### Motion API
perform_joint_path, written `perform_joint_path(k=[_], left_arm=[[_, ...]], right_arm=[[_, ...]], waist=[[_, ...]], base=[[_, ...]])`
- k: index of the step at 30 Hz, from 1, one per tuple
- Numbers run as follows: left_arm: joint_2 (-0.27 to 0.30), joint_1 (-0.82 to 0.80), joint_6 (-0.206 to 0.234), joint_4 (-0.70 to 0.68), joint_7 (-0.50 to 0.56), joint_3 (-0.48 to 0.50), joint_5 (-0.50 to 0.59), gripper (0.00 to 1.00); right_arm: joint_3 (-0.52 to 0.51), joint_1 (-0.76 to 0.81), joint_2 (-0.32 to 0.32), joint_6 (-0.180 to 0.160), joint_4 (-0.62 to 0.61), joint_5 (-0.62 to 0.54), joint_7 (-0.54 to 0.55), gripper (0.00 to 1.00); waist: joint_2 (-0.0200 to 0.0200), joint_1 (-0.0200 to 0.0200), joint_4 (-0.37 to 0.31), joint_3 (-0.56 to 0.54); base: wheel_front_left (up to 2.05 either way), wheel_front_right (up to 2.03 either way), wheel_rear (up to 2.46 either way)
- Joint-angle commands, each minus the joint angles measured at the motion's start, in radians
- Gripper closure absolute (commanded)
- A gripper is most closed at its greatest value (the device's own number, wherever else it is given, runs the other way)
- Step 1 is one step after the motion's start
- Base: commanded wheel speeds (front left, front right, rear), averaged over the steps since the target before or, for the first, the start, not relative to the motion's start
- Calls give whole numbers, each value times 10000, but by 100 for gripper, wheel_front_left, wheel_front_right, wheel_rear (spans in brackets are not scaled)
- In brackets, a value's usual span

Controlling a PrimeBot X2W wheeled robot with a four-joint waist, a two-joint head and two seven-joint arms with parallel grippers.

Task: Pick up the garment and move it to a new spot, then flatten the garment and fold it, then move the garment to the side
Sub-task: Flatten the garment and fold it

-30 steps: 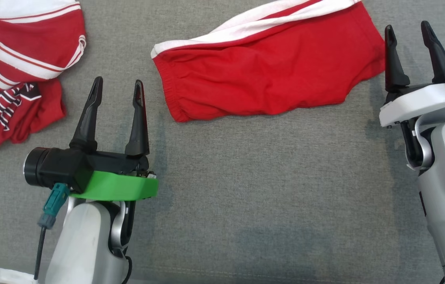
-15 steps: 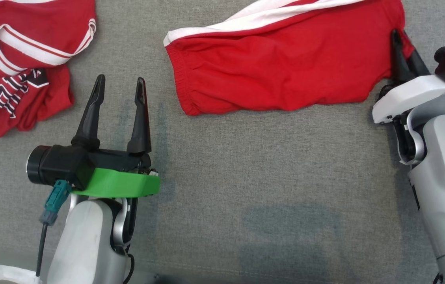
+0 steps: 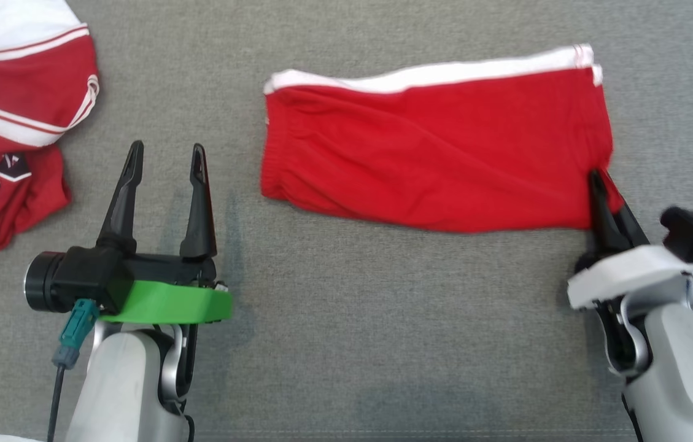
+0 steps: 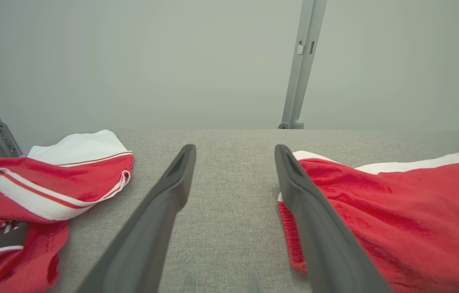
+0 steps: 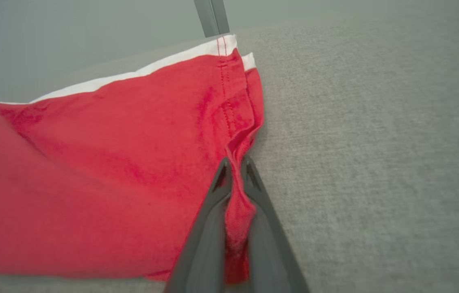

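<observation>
Since a second ago, my right hand (image 3: 604, 187) has gone from standing spread beside the red shorts (image 3: 438, 153) to pinching their near right corner, both fingers closed on a small bunch of hem. The shorts lie fairly flat across the far middle of the worktop (image 3: 383, 319), with the white side stripe along the far edge and the waistband toward my left.

My worry is the grip. Only a narrow fold sits between the fingers, so a quick pull could let it slide out. Dragging from one corner would likely skew the cloth and raise fresh wrinkles, since the woven covering looks grippy. Lifting by this corner alone would let the rest hang and bunch.

My left hand (image 3: 166, 147) hovers wide and empty near the waistband end, not touching it. Farther left a crumpled red-and-white jersey (image 3: 15, 123) lies well apart, though a wide sweep could snag it.

Grey woven fabric covers the worktop. Behind it stand a pale grey wall (image 4: 131, 61) and slim metal posts (image 4: 302, 61).
</observation>
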Motion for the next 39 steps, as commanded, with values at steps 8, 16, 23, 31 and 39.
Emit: perform_joint_path(k=[8, 16, 23, 31, 39], left_arm=[[131, 525, 64, -25, -33, 61, 7, 0], [173, 709, 130, 15, 36, -50, -24, 0], [171, 789, 168, 32, 78, -138, -70, 0], [81, 565, 191, 113, 86, -420, -230, 0], [28, 518, 233, 296, 18, -586, -376, 0]], right_arm=[[-707, 1141, 9, -14, -157, 140, -1, 100], [-675, 914, 31, -14, -249, 56, -161, 100], [299, 117, 346, -9, -1063, -125, 84, 100], [3234, -1668, 815, -9, -1283, 351, 465, 100], [5657, -2182, 838, -9, 312, 2044, 200, 100]], waist=[[-1, 0, -565, -743], [-1, 0, -577, -970], [-1, 0, -581, -1150], [-1, 0, -138, -1194], [-1, 0, 488, -1042]], base=[[0, 0, 0], [0, 0, 0], [0, 0, 0], [0, 0, 0], [0, 0, 0]])
